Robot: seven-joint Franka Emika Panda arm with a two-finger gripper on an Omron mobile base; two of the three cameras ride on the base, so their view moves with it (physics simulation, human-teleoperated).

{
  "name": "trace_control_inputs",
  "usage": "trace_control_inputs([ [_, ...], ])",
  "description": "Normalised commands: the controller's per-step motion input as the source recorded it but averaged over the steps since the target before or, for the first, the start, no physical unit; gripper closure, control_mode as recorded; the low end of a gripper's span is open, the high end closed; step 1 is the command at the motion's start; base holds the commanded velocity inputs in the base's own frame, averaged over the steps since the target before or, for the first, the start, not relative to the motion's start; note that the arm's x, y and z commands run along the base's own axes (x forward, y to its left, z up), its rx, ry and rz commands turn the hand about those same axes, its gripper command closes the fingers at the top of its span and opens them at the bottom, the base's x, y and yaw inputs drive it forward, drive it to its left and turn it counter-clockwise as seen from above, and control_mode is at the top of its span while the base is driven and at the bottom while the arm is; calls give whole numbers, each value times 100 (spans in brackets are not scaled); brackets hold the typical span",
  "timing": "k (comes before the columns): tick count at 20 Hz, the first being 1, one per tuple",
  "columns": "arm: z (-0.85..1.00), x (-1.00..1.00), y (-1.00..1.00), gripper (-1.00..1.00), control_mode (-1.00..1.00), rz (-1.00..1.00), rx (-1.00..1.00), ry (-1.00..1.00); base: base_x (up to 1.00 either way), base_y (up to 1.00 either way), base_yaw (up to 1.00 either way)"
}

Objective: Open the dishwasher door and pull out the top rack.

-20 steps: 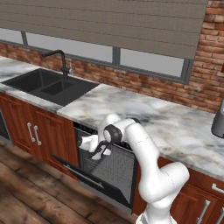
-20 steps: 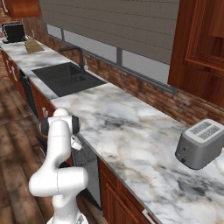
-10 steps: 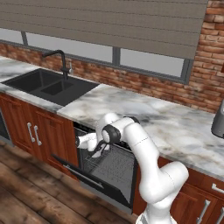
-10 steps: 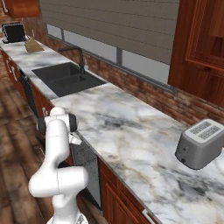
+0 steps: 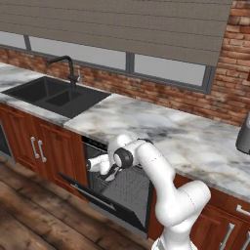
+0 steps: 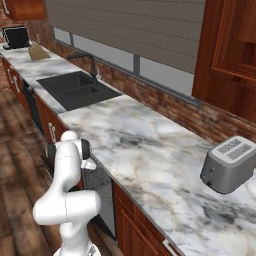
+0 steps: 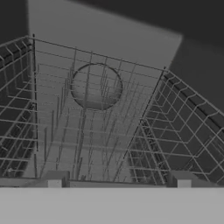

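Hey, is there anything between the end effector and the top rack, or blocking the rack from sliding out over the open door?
Yes, the door. The end effector sits right at the top rack, fingertips wide apart at its front edge. The dishwasher door is only partly folded down, blocking the path outward.

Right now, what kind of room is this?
A kitchen, rendered: a marble counter with a black sink, a toaster, and a dishwasher door lowered partly open below.

Glossy white arm [image 5: 161, 180], dark joints
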Motion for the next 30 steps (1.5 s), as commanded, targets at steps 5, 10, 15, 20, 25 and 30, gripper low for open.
trace_control_inputs([
  [5, -60, 0, -25, -100, -100, 0, 1, -11, 0, 0, 0],
  [10, -37, 0, -27, -100, -100, -1, 5, -12, 0, 0, 0],
  [15, -29, -6, -35, -100, -100, -2, 4, -19, 0, 0, 0],
  [20, -28, -5, -51, -100, -100, -3, 3, -20, 0, 0, 0],
  [25, -5, -12, -60, -100, -100, -6, 4, -22, 0, 0, 0],
  [30, 0, -27, -59, -100, -100, -6, 6, -25, 0, 0, 0],
])
